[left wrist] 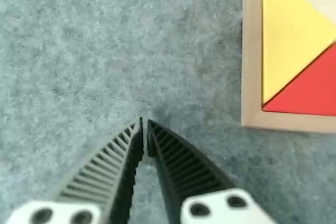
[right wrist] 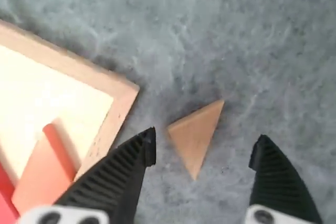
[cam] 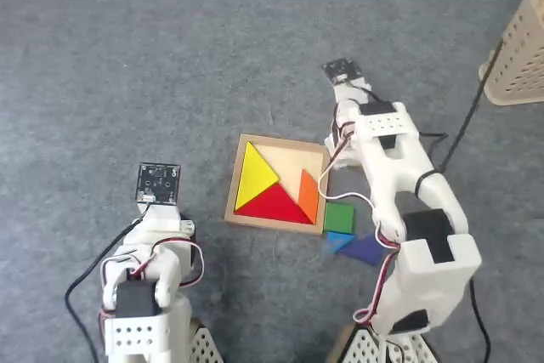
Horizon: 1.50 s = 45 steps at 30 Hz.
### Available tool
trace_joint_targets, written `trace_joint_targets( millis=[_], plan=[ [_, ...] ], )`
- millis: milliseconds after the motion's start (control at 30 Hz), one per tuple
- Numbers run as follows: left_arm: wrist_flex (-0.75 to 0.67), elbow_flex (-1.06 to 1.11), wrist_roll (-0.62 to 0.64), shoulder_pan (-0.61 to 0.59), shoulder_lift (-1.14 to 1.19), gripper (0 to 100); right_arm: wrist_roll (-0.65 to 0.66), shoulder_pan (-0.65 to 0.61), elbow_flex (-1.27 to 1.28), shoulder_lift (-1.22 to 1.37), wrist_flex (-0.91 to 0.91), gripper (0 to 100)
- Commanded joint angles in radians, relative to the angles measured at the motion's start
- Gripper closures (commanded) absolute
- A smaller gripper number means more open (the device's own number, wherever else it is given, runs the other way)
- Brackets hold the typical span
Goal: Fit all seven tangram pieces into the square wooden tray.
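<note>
Step in hand: grasping the tan triangle beside the tray. The right gripper straddles it, jaws apart. The next move calls for descending and clamping; the left gripper has its jaws together.

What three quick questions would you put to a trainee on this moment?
1. How many pieces lie in the tray?
2. True or false: the left gripper is shut and holds nothing.
3. The tan triangle lies: A in the tray; B on the carpet under the open right gripper; C in the left gripper.

Key: 1 three: yellow, red, orange. 2 true. 3 B.
</note>
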Motion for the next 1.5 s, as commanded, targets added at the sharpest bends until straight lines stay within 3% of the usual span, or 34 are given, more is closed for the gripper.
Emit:
trace_joint_targets(
  millis=[0, 400, 567, 833, 1133, 1467],
  plan=[
    [0.006, -0.01, -0.003, 0.005, -0.018, 98, 0.028, -0.004, 0.014, -0.071, -0.047, 68.8],
    [0.006, -0.01, -0.003, 0.005, -0.018, 98, 0.023, -0.01, 0.02, 0.03, -0.147, 68.8],
    [0.006, -0.01, -0.003, 0.005, -0.018, 98, -0.035, -0.004, -0.002, 0.045, -0.145, 69.0],
    [0.006, -0.01, -0.003, 0.005, -0.018, 98, -0.044, -0.01, -0.003, 0.045, -0.088, 88.3],
    [0.006, -0.01, -0.003, 0.005, -0.018, 98, -0.087, 0.018, -0.008, 0.039, -0.053, 88.6],
    [0.006, -0.01, -0.003, 0.005, -0.018, 98, -0.097, 0.01, 0.172, -0.255, -0.061, 88.6]
  ],
)
